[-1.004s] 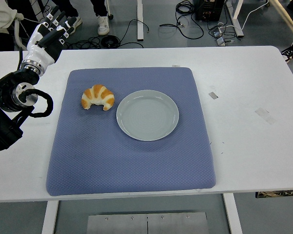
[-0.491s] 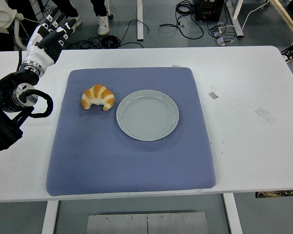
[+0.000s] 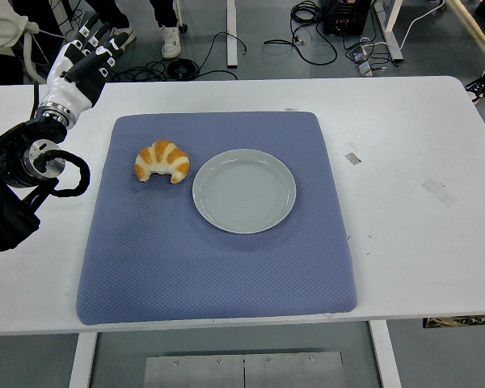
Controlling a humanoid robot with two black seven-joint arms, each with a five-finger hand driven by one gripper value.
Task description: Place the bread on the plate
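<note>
A golden croissant (image 3: 162,162) lies on the blue mat (image 3: 218,267), just left of an empty pale grey plate (image 3: 244,191) at the mat's middle. My left hand (image 3: 82,58) is white with black fingers, raised over the table's far left corner, well up and left of the croissant. Its fingers are stretched out and hold nothing. The left arm (image 3: 20,174) comes in from the left edge. The right arm does not show.
The white table (image 3: 412,210) has small bits of tape at the right. Cables, table legs and a person's shoes show on the floor beyond the far edge. A person's sleeve is at the top left corner.
My left hand has hardly moved. The croissant and plate have not moved.
</note>
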